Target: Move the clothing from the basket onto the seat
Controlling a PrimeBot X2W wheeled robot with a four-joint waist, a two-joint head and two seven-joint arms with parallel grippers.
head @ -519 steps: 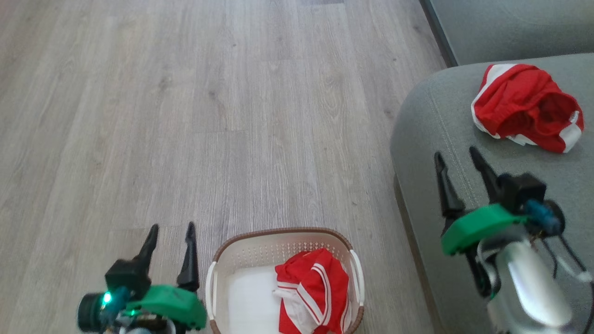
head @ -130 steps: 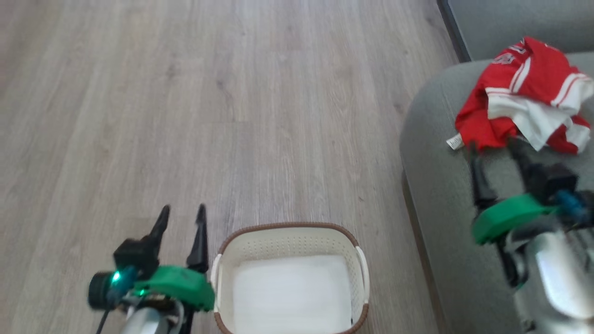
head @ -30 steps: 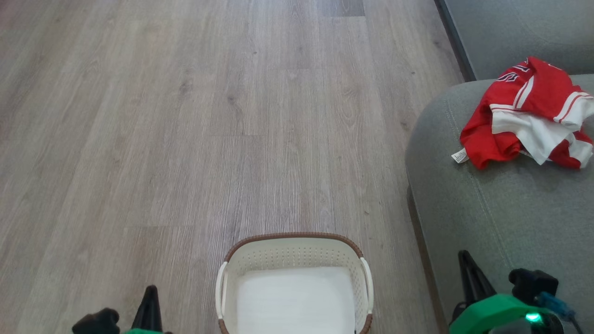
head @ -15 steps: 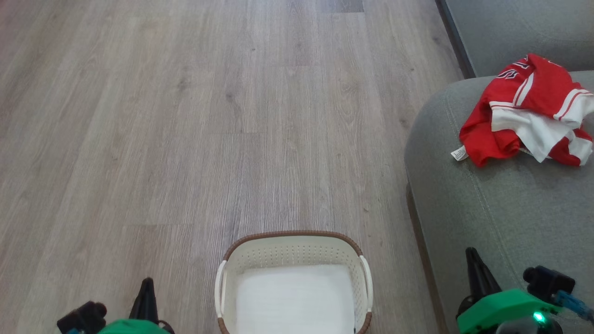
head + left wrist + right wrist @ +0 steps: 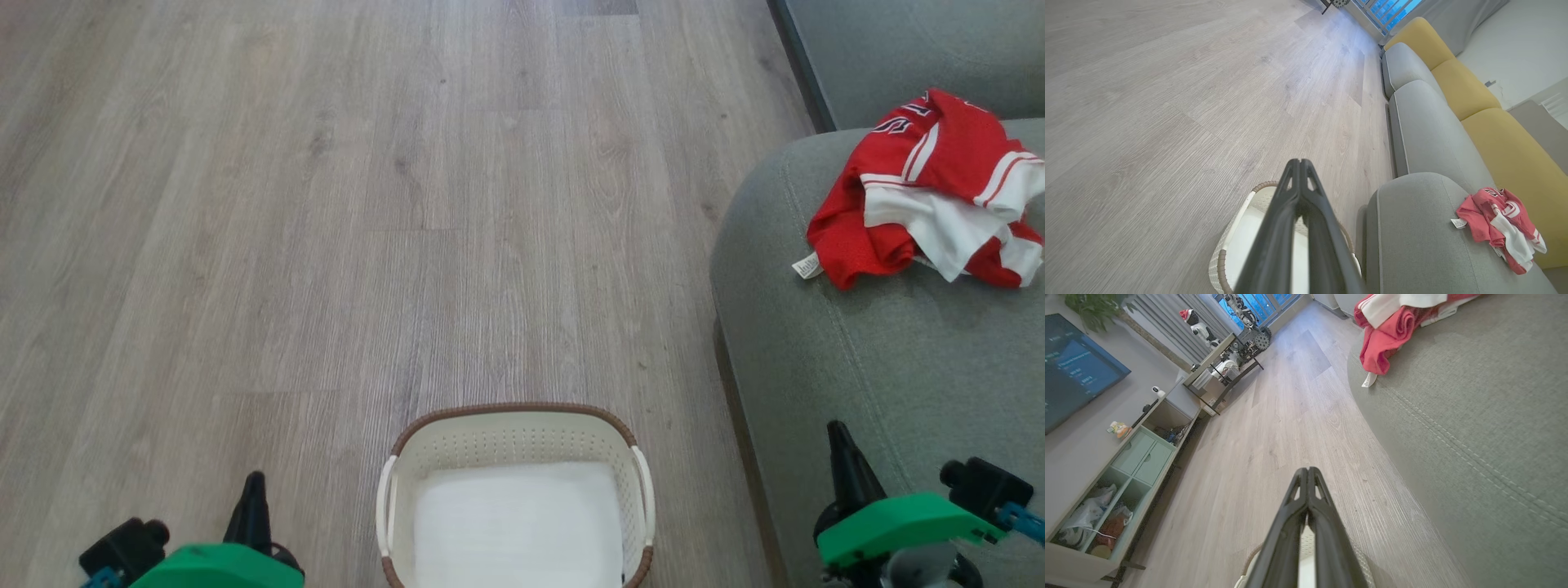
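Wood-look floor [image 5: 326, 204], grey-green seat [image 5: 898, 367], yellow cushions [image 5: 1494, 139].

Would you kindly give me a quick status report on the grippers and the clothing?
Left gripper shut, empty. Right gripper shut, empty. Clothing on the seat; basket empty. Nothing in the way.

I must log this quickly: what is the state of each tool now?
Left tool: closed, holding nothing.
Right tool: closed, holding nothing.
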